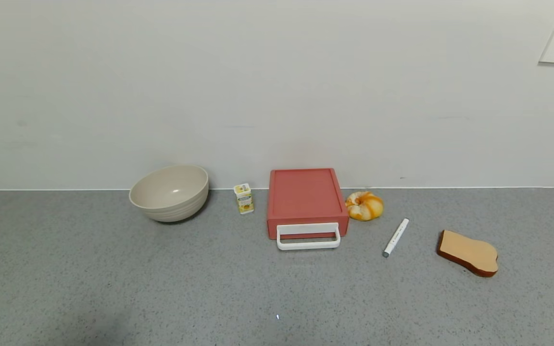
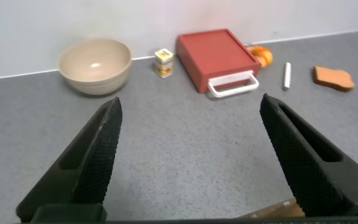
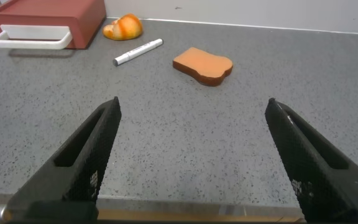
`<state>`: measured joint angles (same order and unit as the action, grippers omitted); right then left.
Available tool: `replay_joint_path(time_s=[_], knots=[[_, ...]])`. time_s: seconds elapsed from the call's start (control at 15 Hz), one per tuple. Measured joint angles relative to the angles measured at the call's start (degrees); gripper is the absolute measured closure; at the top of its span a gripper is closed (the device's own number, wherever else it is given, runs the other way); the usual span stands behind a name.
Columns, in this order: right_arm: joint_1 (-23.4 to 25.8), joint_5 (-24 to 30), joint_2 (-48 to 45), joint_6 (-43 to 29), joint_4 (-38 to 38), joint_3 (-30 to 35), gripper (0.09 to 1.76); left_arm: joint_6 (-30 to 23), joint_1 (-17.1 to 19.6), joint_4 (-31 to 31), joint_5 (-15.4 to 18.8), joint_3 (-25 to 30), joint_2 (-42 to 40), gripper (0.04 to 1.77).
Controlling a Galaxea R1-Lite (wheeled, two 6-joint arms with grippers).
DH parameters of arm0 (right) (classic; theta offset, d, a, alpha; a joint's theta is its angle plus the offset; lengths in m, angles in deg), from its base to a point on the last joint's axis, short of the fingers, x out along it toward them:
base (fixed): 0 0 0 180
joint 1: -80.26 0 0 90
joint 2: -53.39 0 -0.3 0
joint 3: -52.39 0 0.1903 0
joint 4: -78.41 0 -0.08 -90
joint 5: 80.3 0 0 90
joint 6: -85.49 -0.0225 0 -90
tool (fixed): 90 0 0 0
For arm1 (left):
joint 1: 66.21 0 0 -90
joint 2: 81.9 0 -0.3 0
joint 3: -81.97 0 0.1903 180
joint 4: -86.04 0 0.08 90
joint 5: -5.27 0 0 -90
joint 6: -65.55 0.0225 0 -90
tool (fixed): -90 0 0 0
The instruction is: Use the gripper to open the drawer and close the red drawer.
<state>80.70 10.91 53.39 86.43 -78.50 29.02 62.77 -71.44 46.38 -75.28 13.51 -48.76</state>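
Short of the red drawer (image 2: 219, 57), left gripper (image 2: 191, 162) (empty) gapes wide.

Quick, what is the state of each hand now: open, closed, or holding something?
Left hand: open, holding nothing, hovering over the counter, short of the red drawer.
Right hand: open, holding nothing.

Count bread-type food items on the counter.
2: a round bun touching the red drawer's right side, and a toast slice at far right beyond the marker. None appear hidden.
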Motion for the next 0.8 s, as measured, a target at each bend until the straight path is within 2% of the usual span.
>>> replay_joint_path(time_s=[0.33,0.67,0.8], knots=[[0.00,-0.02,0.00,0.00,0.02,0.00,0.14,0.06,0.69,-0.20,-6.80,5.33,-11.95,0.15],[0.00,-0.02,0.00,0.02,0.05,0.00,0.14,3.57,5.50,0.13,-8.29,12.17,-19.30,0.12],[0.00,0.00,0.00,0.00,0.02,0.00,0.14,4.04,6.55,0.52,-10.15,14.18,-20.80,0.12]])
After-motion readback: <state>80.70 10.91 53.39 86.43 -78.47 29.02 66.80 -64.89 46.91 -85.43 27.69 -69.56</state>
